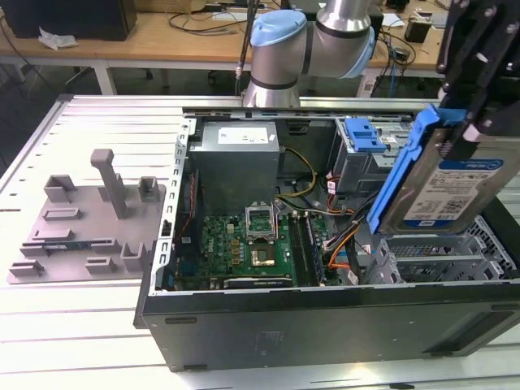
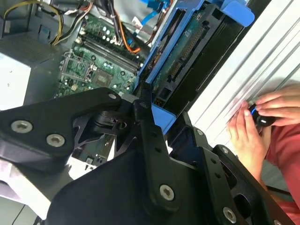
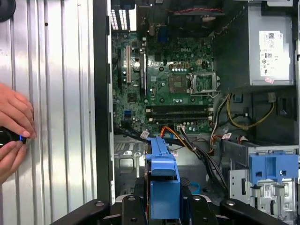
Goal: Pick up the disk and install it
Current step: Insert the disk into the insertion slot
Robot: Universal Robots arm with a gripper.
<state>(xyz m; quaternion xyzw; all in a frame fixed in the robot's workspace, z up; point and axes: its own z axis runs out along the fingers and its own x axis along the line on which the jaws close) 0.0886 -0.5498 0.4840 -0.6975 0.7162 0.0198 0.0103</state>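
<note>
The tool (image 1: 465, 130) pinches the disk (image 1: 443, 191) by its blue frame, tilted above the drive cage (image 1: 439, 260), at the right end of the open computer case (image 1: 325, 325) in the exterior view.

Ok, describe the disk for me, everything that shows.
The disk is a flat silver metal drive with a blue-and-white label, set in a blue plastic frame along its edges. The second wrist view shows its underside, a green circuit board with a connector. The gripper clamps it, and it hangs tilted over the drive cage at the exterior view's right end of the open computer case. Nothing else seems to touch it.
</note>
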